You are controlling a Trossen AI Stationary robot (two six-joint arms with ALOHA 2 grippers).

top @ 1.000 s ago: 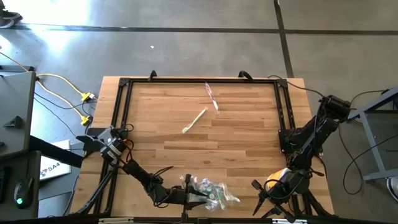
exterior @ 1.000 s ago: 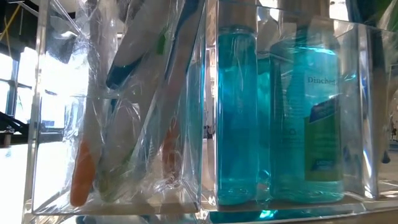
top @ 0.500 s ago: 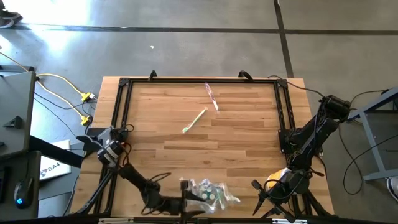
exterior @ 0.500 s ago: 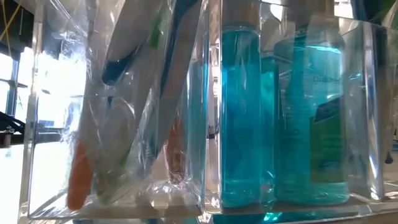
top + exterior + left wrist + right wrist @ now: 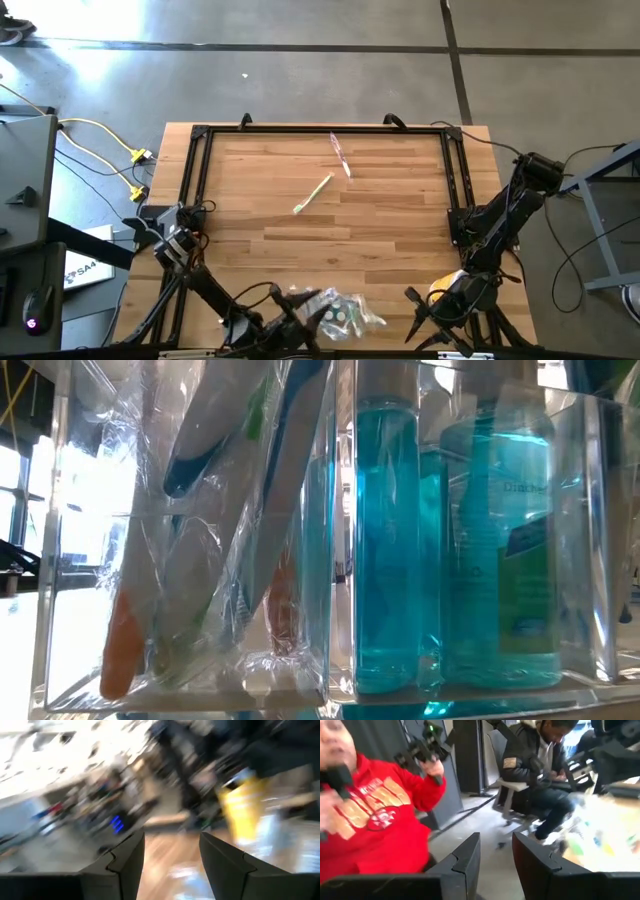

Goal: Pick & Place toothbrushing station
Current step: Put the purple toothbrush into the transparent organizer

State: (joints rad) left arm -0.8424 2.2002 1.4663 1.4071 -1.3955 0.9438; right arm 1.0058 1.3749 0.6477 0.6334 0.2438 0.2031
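Observation:
A clear organizer [image 5: 345,312] stands at the table's near edge. It fills the low view, with wrapped toothbrushes [image 5: 215,530] leaning in its left compartment and blue bottles [image 5: 450,540] in its right. A yellow-green toothbrush [image 5: 313,193] and a pink-and-clear one [image 5: 340,155] lie flat on the wood farther back. My left gripper [image 5: 305,320] is open and empty just left of the organizer; its fingers show apart in the left wrist view [image 5: 172,865]. My right gripper [image 5: 420,305] waits open at the near right, apart from everything.
A black frame [image 5: 196,180] runs along the table's left, far and right sides. People sit in the room beyond the table in the right wrist view [image 5: 375,815]. Bare wood lies between the loose toothbrushes and the organizer.
My left arm has swung up, its gripper drawing a little left beside the organizer. In the low view the organizer has shifted slightly and the wrapped toothbrushes in it have resettled.

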